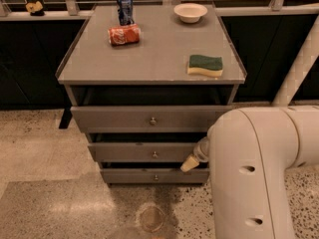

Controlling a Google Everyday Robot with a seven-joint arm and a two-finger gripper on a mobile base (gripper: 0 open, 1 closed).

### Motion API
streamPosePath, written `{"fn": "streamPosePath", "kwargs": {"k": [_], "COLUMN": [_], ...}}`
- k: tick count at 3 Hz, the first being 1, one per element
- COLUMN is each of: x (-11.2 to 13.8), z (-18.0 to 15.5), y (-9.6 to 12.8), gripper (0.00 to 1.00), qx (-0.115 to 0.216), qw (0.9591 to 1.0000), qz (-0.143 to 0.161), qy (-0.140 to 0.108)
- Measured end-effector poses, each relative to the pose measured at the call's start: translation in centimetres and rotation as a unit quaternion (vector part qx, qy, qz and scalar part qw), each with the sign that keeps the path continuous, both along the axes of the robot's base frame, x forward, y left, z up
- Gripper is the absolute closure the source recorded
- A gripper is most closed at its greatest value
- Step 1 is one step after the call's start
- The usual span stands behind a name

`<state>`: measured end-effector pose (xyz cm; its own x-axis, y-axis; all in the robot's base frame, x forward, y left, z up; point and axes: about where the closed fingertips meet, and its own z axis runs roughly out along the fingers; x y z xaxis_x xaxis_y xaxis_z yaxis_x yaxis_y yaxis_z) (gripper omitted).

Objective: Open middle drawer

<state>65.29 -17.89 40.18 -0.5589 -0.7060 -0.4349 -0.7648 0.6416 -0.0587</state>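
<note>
Claw (190, 163) is hanging at the right end of the middle drawer (129, 152), second of three in the grey bench (159, 59).
The bench is carrying a blue can (124, 8), a red can (124, 34), a bowl (190, 12) and a sponge (205, 64), and is standing on a speckled floor (40, 148) before dark panels (30, 59). The white arm (259, 173) is hiding most of the claw, so I cannot tell its state.

Looks like an office building or lab hallway, not a home: speckled terrazzo floor (35, 143), glass railing (259, 10) with metal posts along the top, plain grey desk (159, 49) with drawers mid-frame. The gripper (189, 163) sits right of centre, low, against the drawer fronts.
</note>
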Motion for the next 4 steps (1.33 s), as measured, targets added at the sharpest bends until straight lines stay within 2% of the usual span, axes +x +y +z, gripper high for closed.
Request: {"fn": "streamPosePath", "kwargs": {"k": [3,4], "x": [0.00,-0.01], "z": [-0.01,0.00], "y": [0.01,0.01], "gripper": [0.88,1.00], "qx": [0.000,0.000], "qw": [1.0000,1.0000], "qz": [0.000,0.000], "qy": [0.000,0.000]}}
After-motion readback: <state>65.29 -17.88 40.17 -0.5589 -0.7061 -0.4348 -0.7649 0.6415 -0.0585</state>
